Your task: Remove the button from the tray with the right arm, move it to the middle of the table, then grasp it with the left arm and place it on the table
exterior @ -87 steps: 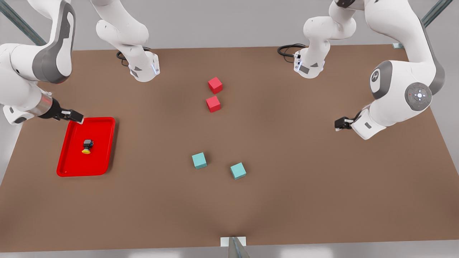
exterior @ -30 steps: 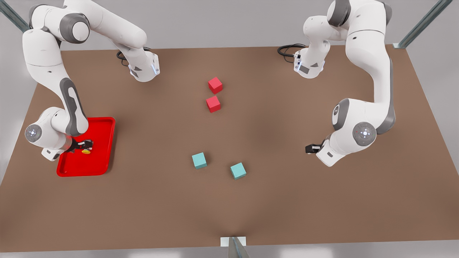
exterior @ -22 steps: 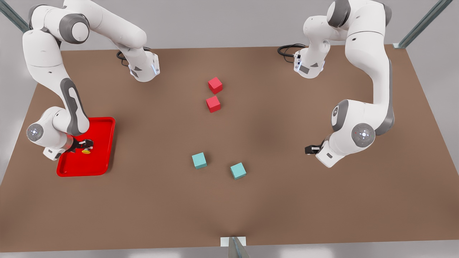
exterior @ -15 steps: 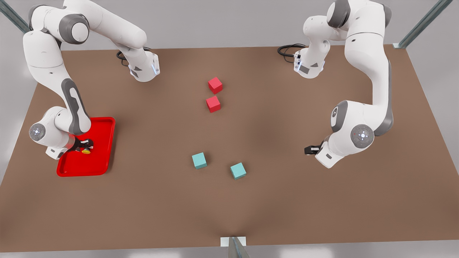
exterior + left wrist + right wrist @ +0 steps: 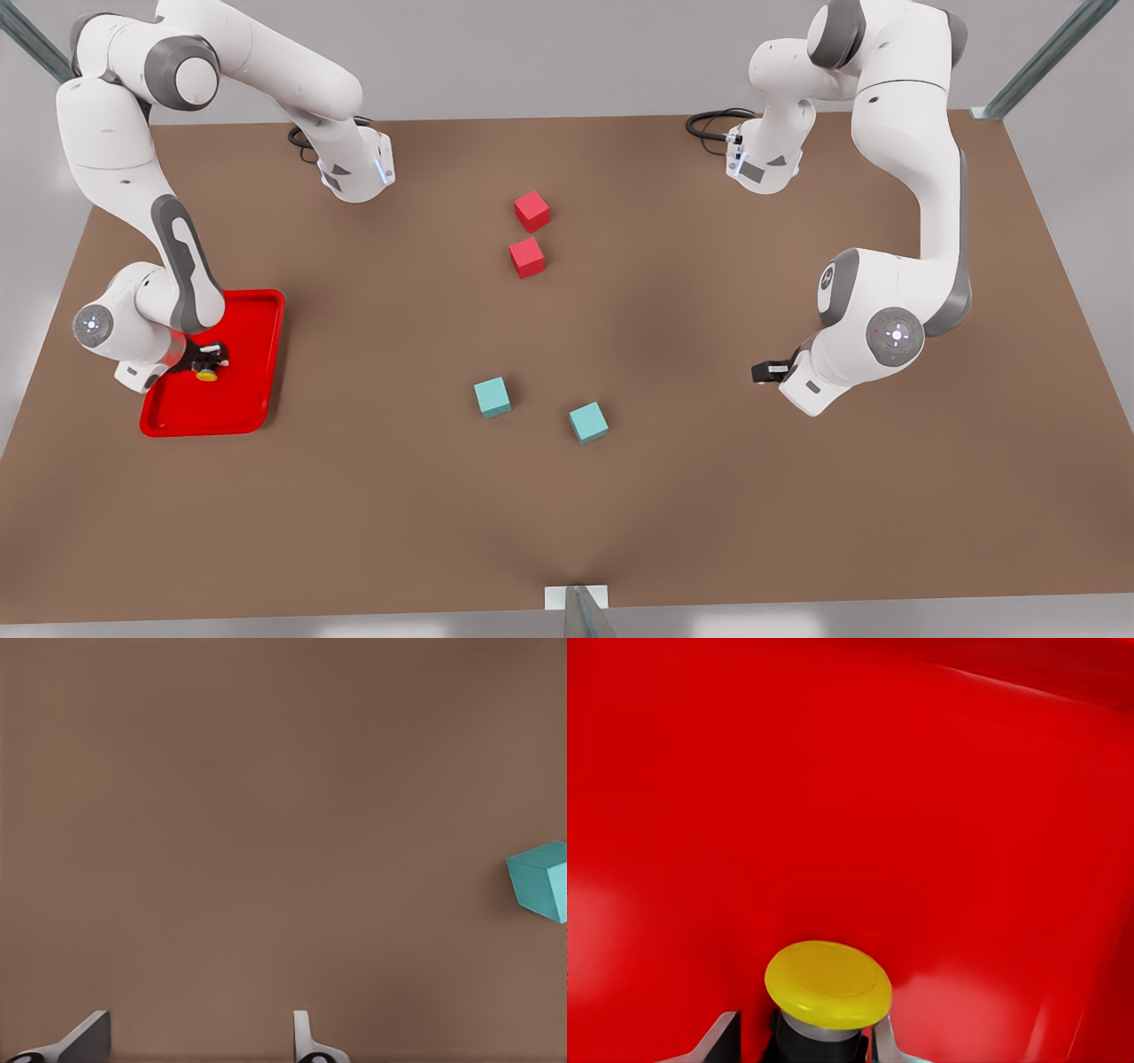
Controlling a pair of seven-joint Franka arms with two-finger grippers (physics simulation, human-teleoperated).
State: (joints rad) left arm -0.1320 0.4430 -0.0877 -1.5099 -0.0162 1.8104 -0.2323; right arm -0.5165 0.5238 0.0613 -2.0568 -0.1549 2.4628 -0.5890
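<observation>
The right gripper (image 5: 205, 361) has closed in on the button (image 5: 207, 373) over the last second – fingers narrow around its black body inside the tray (image 5: 257, 354) – so lifting looks next, while the left gripper (image 5: 762, 370) waits open, far off

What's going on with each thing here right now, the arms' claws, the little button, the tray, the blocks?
right gripper: in the tray, shut on the button
left gripper: open, holding nothing, waiting above the table
button: inside the tray, between the right gripper's fingers, yellow cap sticking out
tray: flat on the table, near its edge
red cubes: on the table, apart
teal cubes: on the table, apart
</observation>
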